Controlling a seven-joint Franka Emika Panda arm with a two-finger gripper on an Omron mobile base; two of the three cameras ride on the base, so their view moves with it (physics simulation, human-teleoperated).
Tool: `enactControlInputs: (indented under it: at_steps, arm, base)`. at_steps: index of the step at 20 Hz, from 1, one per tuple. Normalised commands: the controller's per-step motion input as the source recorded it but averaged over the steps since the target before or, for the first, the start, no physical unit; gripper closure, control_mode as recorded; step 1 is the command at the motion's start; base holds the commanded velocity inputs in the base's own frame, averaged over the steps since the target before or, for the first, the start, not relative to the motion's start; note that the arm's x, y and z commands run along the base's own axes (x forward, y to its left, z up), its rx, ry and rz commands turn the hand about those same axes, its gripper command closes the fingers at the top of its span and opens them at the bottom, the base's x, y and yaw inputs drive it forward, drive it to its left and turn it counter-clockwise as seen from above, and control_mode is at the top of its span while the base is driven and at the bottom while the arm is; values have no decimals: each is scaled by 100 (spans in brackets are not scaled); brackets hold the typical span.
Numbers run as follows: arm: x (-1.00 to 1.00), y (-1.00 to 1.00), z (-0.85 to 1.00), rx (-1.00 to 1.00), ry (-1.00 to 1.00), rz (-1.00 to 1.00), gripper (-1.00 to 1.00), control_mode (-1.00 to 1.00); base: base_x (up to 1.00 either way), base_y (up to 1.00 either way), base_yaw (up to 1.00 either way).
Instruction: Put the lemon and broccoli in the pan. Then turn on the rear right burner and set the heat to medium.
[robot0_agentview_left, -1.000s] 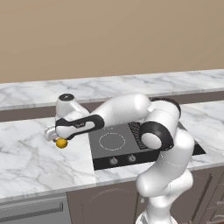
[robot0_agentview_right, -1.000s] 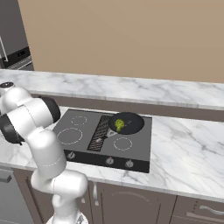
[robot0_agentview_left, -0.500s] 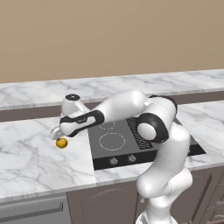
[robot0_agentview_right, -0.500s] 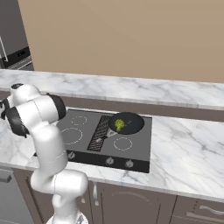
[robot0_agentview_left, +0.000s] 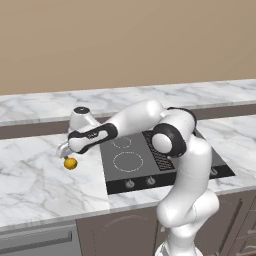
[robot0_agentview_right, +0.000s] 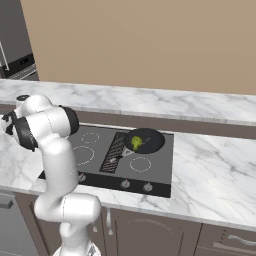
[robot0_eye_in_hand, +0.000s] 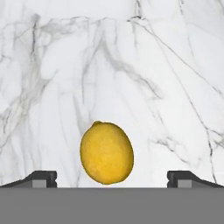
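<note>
The lemon (robot0_eye_in_hand: 106, 152) lies on the white marble counter, left of the stove. In the hand view it sits between and just ahead of my two fingertips (robot0_eye_in_hand: 41, 178), which stand wide apart without touching it. My gripper (robot0_agentview_left: 64, 150) hangs open just above the lemon (robot0_agentview_left: 70, 163). The black pan (robot0_agentview_right: 145, 141) rests on the stove's rear right burner with the green broccoli (robot0_agentview_right: 136, 143) inside it.
The black stove (robot0_agentview_left: 125, 162) has knobs (robot0_agentview_right: 125, 184) along its front edge. A raised marble ledge (robot0_agentview_left: 40, 107) runs behind the counter. A dark appliance (robot0_agentview_right: 15, 45) stands at the far left. My own arm arches over the stove's middle.
The arm's elbow has swung toward the stove while the hand stayed above the lemon. The lemon has not moved.
</note>
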Motion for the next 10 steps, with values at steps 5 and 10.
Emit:
enactControlInputs:
  at_steps: [5, 10]
  arm:
    - [-1, 0, -8, 0, 8, 0, -100, -100]
    - [0, 0, -35, 0, 3, 1, -100, -100]
  base:
    - [0, 0, 0]
    - [0, 0, 0]
